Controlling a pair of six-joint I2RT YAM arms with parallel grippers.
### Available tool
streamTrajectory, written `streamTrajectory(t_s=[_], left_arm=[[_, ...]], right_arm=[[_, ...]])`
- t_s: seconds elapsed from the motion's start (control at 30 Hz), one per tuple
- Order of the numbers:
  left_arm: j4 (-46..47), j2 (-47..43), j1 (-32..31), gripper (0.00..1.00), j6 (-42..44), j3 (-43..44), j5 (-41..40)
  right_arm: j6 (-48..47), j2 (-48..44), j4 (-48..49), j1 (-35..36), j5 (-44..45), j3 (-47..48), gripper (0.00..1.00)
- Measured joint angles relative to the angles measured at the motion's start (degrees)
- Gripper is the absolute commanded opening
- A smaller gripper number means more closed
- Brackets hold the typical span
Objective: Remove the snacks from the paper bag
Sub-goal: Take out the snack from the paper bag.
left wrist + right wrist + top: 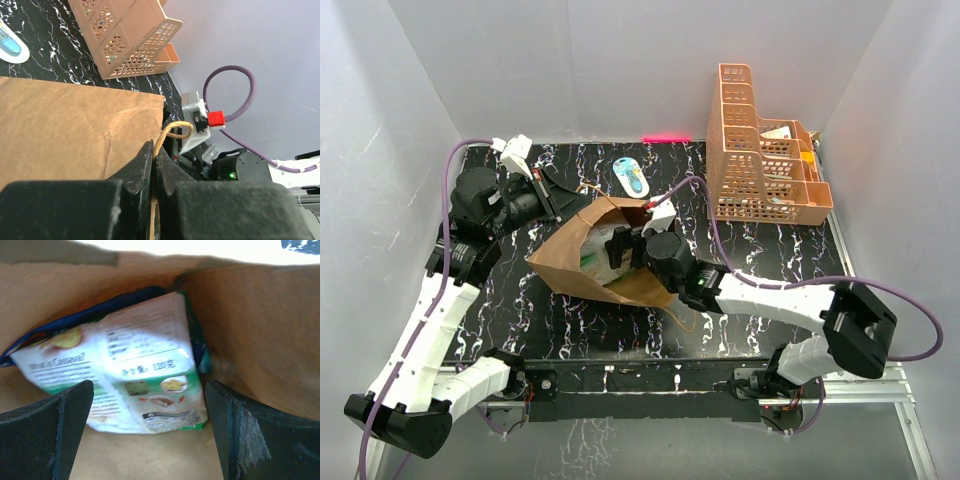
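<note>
The brown kraft paper bag [582,268] lies on its side on the black marbled counter [760,255]. Its mouth is turned toward the front of the counter.

Your left claw [154,150] is pinched tight on the bag's thin twisted paper handle [176,131] at the mouth edge, which I judge steadies the bag.

Your right claw [149,390] is inside the mouth with its fingers spread wide, one on each side of the green-and-white glossy snack packet [142,375]. Neither finger is touching it yet.

That packet rests on the bag's lower wall with its printed back panel facing you. A dark blue packet [75,322] is tucked behind it, deeper in the bag.

**Handling**
- Expect the green-and-white packet to be light, puffy and slick.
- The film will crumple and the contents will probably crush, so a hard squeeze across the belly is risky.
- The crimped seal nearest the bag's mouth looks like the best hold, because it is flat, stiffer and within reach.
- The paper bag is thin and light, and it may drag along if the packet catches.

**Orientation**
- The packet's near seal points toward the bag's mouth.
- Its far end points at the bag's closed bottom, skewed a little.
- I judge that its long axis runs along the bag's depth, though foreshortening makes this uncertain.
</note>
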Motion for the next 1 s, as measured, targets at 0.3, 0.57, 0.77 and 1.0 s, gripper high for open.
streamTrajectory(t_s=[0.3, 0.57, 0.77, 1.0], left_arm=[[0.0, 0.1, 0.0, 0.00, 0.0, 0.0, 0.2], [0.0, 0.5, 0.0, 0.00, 0.0, 0.1, 0.1], [-0.1, 0.6, 0.0, 0.00, 0.0, 0.1, -0.1], [-0.5, 0.5, 0.0, 0.00, 0.2, 0.1, -0.5]], right_arm=[[3.7, 7.5, 7.3, -5.6, 0.3, -0.5, 0.99], [3.9, 13.4, 14.1, -6.8, -16.2, 0.4, 0.84], [3.8, 13.8, 16.9, -7.1, -27.0, 1.4, 0.50], [4.3, 13.4, 15.8, -7.1, -29.2, 1.4, 0.23]])
